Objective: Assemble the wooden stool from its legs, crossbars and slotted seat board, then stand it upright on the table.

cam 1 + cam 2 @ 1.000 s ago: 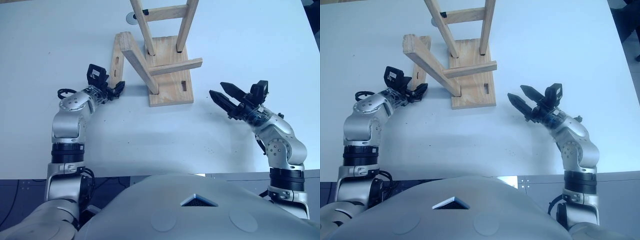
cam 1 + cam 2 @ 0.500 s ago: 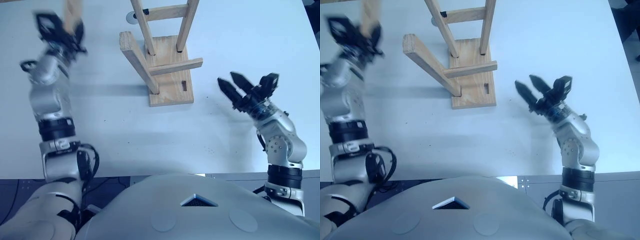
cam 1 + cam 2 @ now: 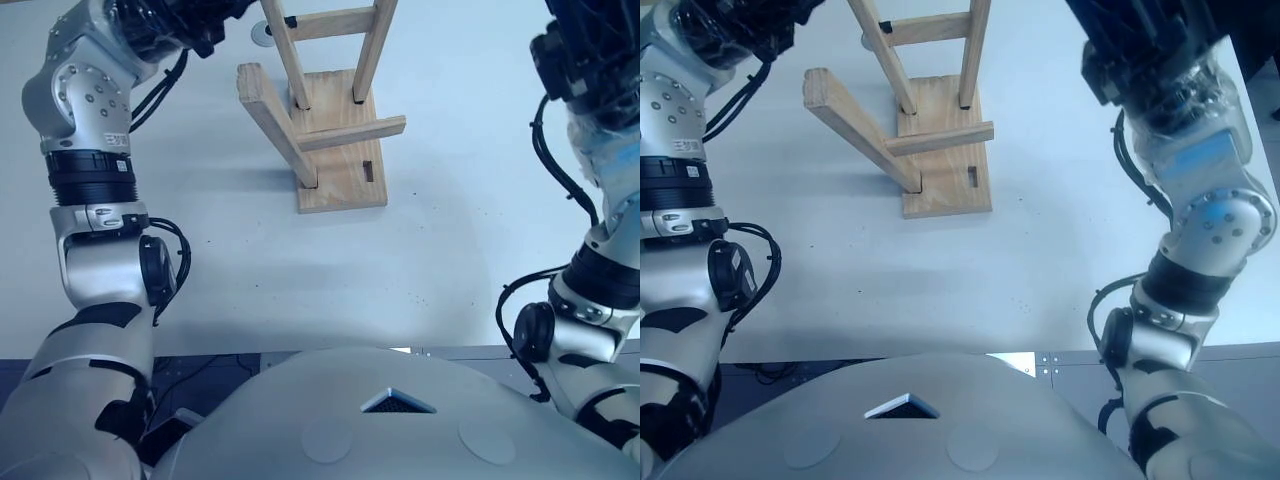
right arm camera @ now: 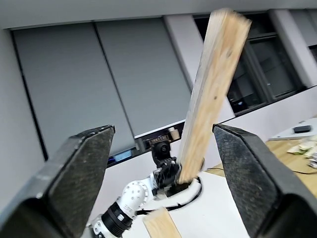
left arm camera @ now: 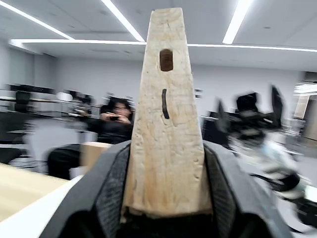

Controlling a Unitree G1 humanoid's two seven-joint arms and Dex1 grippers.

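The slotted seat board [image 3: 345, 165] lies flat on the white table [image 3: 450, 230] with three legs standing up from it. Two far legs are joined by a crossbar [image 3: 330, 24]. The near-left leg [image 3: 275, 120] leans and carries another crossbar [image 3: 357, 132]. One slot [image 3: 368, 171] in the board is bare. My left gripper [image 5: 167, 144] is raised high at the left, shut on a loose wooden leg [image 5: 166, 109] that points upward. My right gripper [image 4: 163, 130] is raised on the right, open, with nothing between its fingers [image 4: 74, 183]; it faces the held leg [image 4: 213, 94] from a distance.
A small round disc [image 3: 264, 37] lies on the table behind the stool. The table's right edge [image 3: 628, 70] runs close to my right arm. Bare tabletop stretches in front of the seat board, down to the near edge.
My left gripper has lifted the loose leg off the table from beside the seat board to high above it. My right arm has also swung up from the table, still open.
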